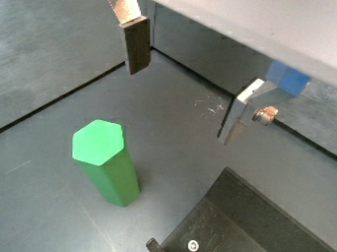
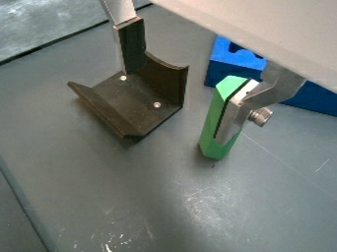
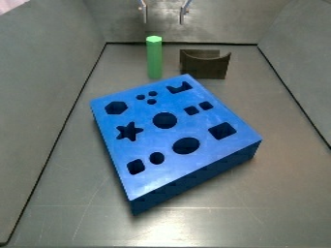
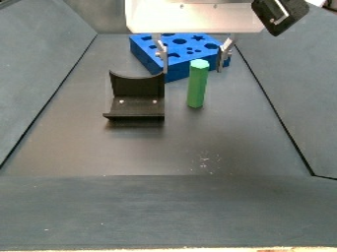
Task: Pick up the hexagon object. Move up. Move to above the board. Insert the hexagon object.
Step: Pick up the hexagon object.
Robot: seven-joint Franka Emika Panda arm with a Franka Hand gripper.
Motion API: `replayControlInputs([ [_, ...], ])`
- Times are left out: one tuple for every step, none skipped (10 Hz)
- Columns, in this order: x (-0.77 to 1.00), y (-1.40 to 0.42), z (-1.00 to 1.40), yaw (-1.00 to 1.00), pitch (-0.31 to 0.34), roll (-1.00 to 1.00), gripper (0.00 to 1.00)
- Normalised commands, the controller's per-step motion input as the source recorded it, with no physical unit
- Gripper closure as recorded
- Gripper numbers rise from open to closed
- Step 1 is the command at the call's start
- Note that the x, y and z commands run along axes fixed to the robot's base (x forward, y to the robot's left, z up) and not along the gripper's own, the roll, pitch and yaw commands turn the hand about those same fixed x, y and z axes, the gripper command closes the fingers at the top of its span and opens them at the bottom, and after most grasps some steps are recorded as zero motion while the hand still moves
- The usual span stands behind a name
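Observation:
The hexagon object, a bright green upright peg (image 3: 154,56), stands on the grey floor beside the dark fixture (image 3: 204,62) and behind the blue board (image 3: 195,179). My gripper (image 4: 191,44) hangs open and empty above the peg, which is not between the fingers. In a wrist view the peg (image 1: 105,157) stands apart from the gripper (image 1: 188,84), below both fingers. In a wrist view one finger (image 2: 245,106) overlaps the peg's (image 2: 218,133) top while the gripper (image 2: 184,74) stays open. The peg (image 4: 199,84) stands between board (image 4: 145,44) and camera.
The fixture (image 2: 132,98) stands close beside the peg; it also shows in a side view (image 4: 136,95). Grey tray walls (image 3: 77,87) rise round the floor. The board lies tilted across the middle of the tray, its cut-out holes facing up.

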Motion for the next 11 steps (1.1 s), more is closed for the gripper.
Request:
replayControlInputs([
  [-0.17,-0.16,0.0,0.08,-0.086,0.0,0.0],
  [-0.21,-0.69,-0.22,0.09,-0.054,-0.07,0.0],
  [-0.27,-0.58,-0.23,0.04,-0.031,-0.23,0.0],
  [-0.02,0.0,0.0,0.0,0.0,0.0,0.0],
  [-0.3,-0.38,-0.48,0.1,-0.249,0.03,0.0],
  [-0.13,-0.36,-0.92,0.0,-0.123,0.0,0.0],
  [-0.04,-0.16,-0.46,0.02,-0.06,0.0,0.0],
  [0.0,0.0,0.0,0.0,-0.014,0.0,0.0],
  [-0.07,-0.27,-0.51,0.0,-0.254,0.03,0.0],
  [-0.15,-0.3,-0.69,0.01,-0.403,0.09,0.0],
  [0.0,0.0,0.0,0.0,0.0,-0.01,0.0],
])
